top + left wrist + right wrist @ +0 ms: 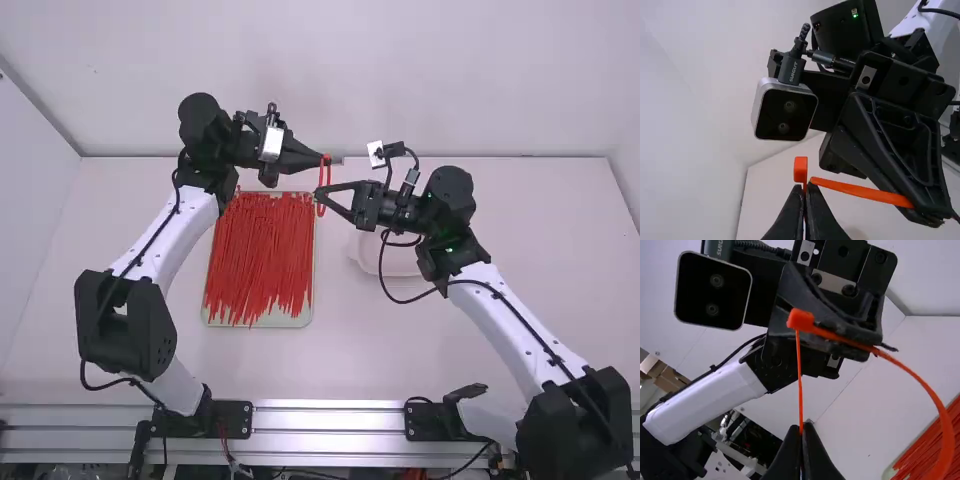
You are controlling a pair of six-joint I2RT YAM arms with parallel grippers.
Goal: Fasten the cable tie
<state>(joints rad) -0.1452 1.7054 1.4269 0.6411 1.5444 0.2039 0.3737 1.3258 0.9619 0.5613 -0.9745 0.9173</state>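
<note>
A red cable tie (324,183) hangs bent into a loop above the table, between both grippers. My left gripper (321,160) is shut on the strap just below the tie's square head (800,170). My right gripper (320,204) sits just below it, shut on the thin tail (799,390). The tail runs straight up to the head (800,319). The rest of the strap (922,387) curves out to one side. I cannot tell whether the tail tip passes through the head.
A flat tray (308,318) with many loose red cable ties (262,255) lies below the left arm. A clear plastic container (372,262) stands on the table under the right gripper. The white back wall is close behind.
</note>
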